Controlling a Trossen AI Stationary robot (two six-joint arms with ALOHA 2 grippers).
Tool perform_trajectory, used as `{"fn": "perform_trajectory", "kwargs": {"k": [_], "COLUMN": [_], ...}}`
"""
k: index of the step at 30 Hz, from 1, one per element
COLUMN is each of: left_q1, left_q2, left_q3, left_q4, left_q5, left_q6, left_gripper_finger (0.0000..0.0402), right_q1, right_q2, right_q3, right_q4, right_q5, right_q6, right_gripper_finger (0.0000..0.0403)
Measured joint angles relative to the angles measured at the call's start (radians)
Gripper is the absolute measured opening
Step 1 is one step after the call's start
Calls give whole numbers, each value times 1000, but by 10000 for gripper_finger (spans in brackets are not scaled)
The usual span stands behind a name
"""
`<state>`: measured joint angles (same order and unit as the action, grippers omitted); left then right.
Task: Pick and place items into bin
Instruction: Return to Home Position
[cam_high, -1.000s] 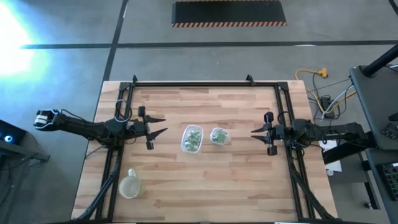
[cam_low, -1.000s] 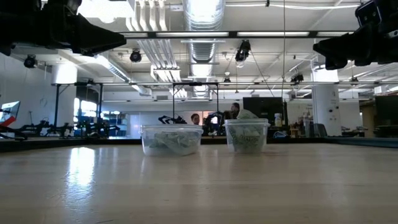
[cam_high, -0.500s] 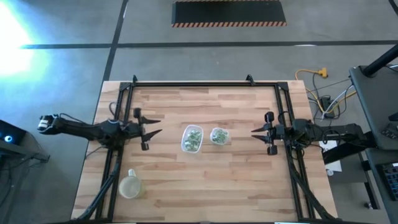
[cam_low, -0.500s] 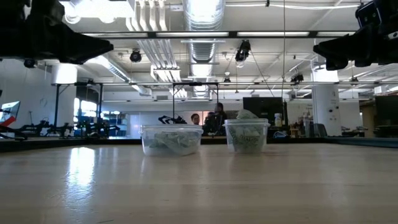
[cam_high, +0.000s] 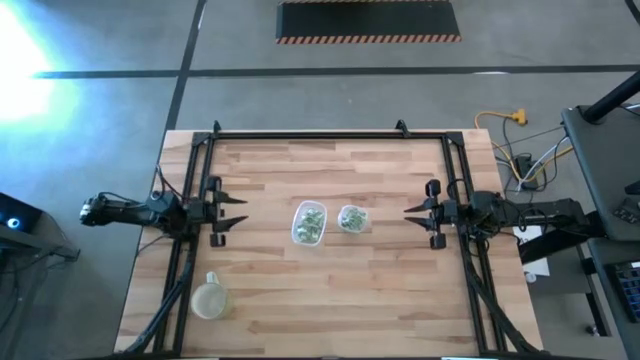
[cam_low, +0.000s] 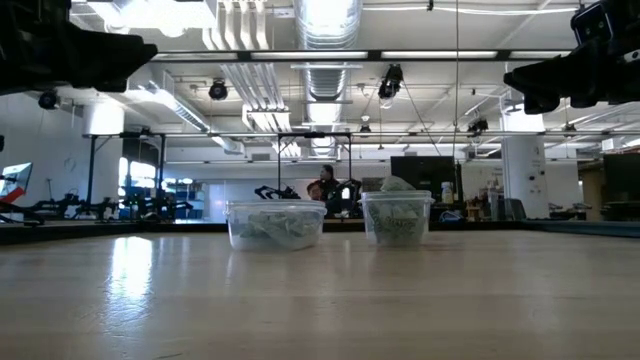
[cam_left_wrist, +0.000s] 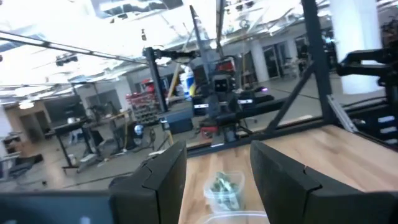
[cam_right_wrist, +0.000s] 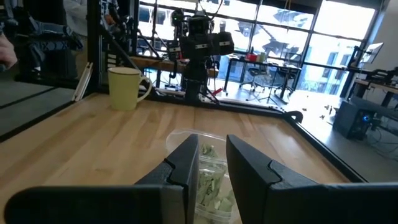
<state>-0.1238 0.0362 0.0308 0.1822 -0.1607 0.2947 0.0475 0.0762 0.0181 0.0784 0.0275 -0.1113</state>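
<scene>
Two items (cam_high: 311, 221) midway between left claw (cam_high: 243, 210), right claw (cam_high: 407, 216)

Tabletop (cam_high: 330, 300): two obstacles mid-board, larger clear bin (cam_high: 309, 223) and smaller clear bin (cam_high: 351, 218), just beside each other. Mug (cam_high: 208, 298) near the left edge, well apart from both. Black frame rails (cam_high: 305, 137) line three edges. Bare wood between bins and left pincer (cam_high: 234, 210), likewise right pincer (cam_high: 408, 215), both raised at the sides.
</scene>
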Motion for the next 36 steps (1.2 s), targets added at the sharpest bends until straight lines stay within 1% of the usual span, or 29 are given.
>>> {"fn": "perform_trajectory", "kwargs": {"k": [3, 5, 17, 23, 25, 28, 32, 36], "left_q1": [0, 0, 2, 2, 2, 2, 3, 3], "left_q2": [8, -9, -9, -8, -8, 10, 44, 57], "left_q3": [0, 0, -22, -23, -23, -23, -23, -24], "left_q4": [3, -6, -35, -117, -131, -132, -133, -130], "left_q5": [-33, -33, -59, -55, -52, -51, -51, -83], "left_q6": [0, 0, -51, -69, -76, -77, -77, -79], "left_gripper_finger": [162, 162, 162, 162, 162, 162, 162, 162], "right_q1": [0, 0, 0, 0, 0, 0, 0, 0], "right_q2": [1, 1, 4, 4, 6, 7, 11, 11], "right_q3": [0, 0, -8, -8, -8, -8, -8, -8], "right_q4": [0, 0, -23, -67, -74, -72, -72, -72], "right_q5": [0, 0, 0, -6, -26, -58, -53, -41], "right_q6": [-1, -1, 12, -1, -12, -26, -23, -22], "right_gripper_finger": [73, 73, 73, 72, 73, 72, 73, 72]}}
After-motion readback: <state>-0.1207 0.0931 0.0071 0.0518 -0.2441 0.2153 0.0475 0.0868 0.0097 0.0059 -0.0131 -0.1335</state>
